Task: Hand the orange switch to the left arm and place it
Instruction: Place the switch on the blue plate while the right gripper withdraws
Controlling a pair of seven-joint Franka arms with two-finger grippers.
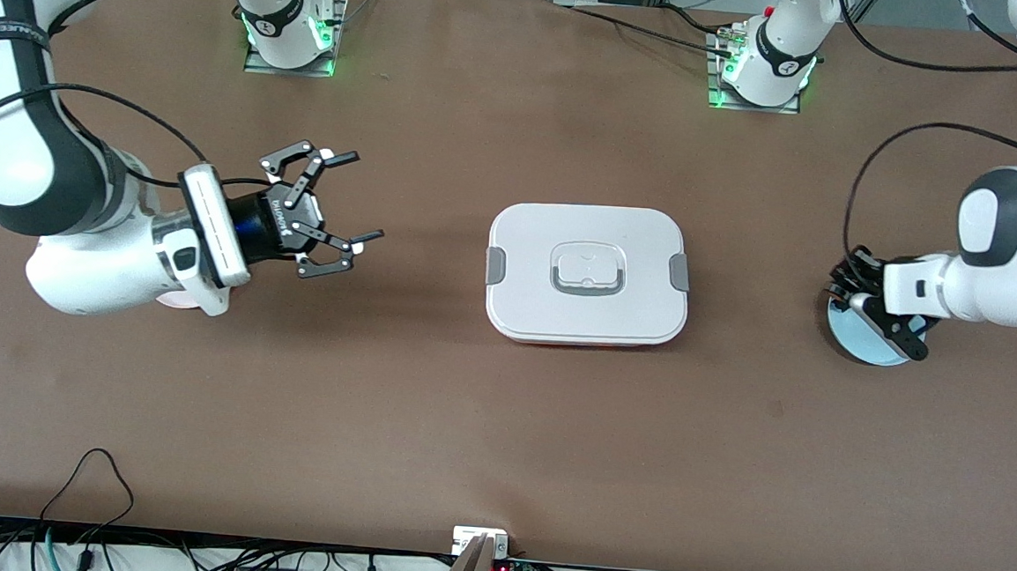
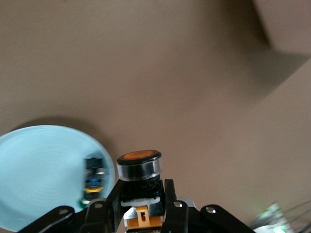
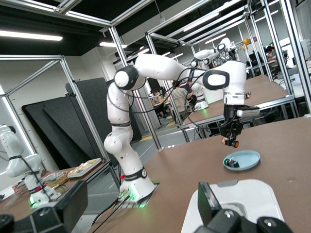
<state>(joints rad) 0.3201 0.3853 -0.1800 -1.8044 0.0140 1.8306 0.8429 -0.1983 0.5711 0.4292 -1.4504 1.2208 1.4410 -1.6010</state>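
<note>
The left gripper [image 2: 141,206] is clamped on the orange switch [image 2: 140,182] and holds it in the air just over the light blue plate [image 1: 867,338] at the left arm's end of the bench [image 1: 465,424]. On this plate lies another small switch [image 2: 93,177] with blue and yellow parts. The right gripper [image 1: 337,209] moves with its fingers wide apart, turned toward the box [image 1: 587,273], above the bench at the right arm's end. The box lies in the middle, between the two grippers. I judge that the pick is done and the carry is nearly over. The next move calls for lowering the switch to the light blue plate, then opening the left gripper to let it go.
</note>
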